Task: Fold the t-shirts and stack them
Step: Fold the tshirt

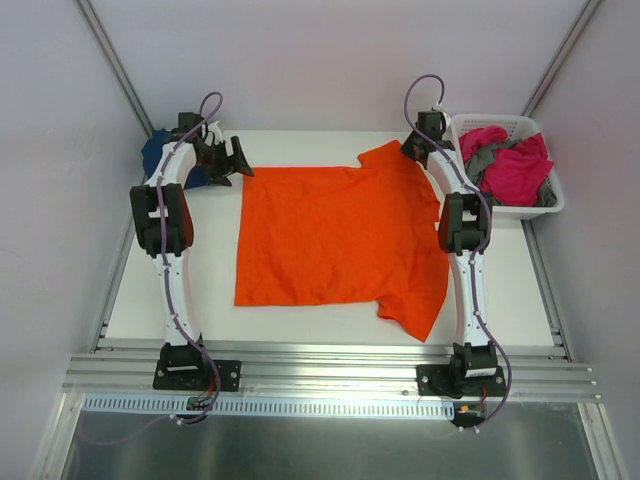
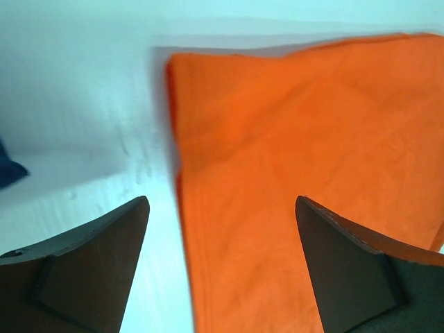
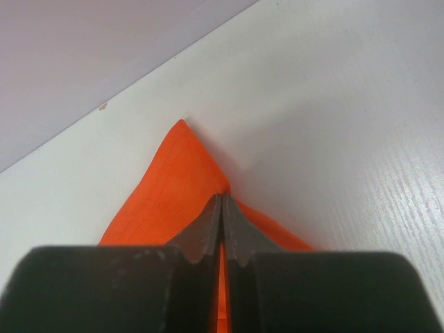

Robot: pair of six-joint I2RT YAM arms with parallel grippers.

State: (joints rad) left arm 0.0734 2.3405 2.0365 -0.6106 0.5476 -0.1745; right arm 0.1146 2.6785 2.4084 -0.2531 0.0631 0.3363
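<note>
A bright orange t-shirt (image 1: 330,235) lies spread flat on the white table, one sleeve pointing to the far right and the other to the near right. My right gripper (image 1: 412,148) is at the far-right sleeve. In the right wrist view it (image 3: 222,196) is shut on a pinch of the orange sleeve hem (image 3: 163,194). My left gripper (image 1: 238,160) hovers at the shirt's far-left corner. Its jaws (image 2: 220,201) stand wide open over the orange edge (image 2: 298,125), holding nothing. A navy t-shirt (image 1: 155,155) lies bunched behind the left arm.
A white slotted basket (image 1: 545,205) stands at the far right of the table, holding a magenta t-shirt (image 1: 515,170) and a grey one (image 1: 485,160). A sliver of the navy cloth (image 2: 8,170) shows at the left edge of the left wrist view. Walls close in the table.
</note>
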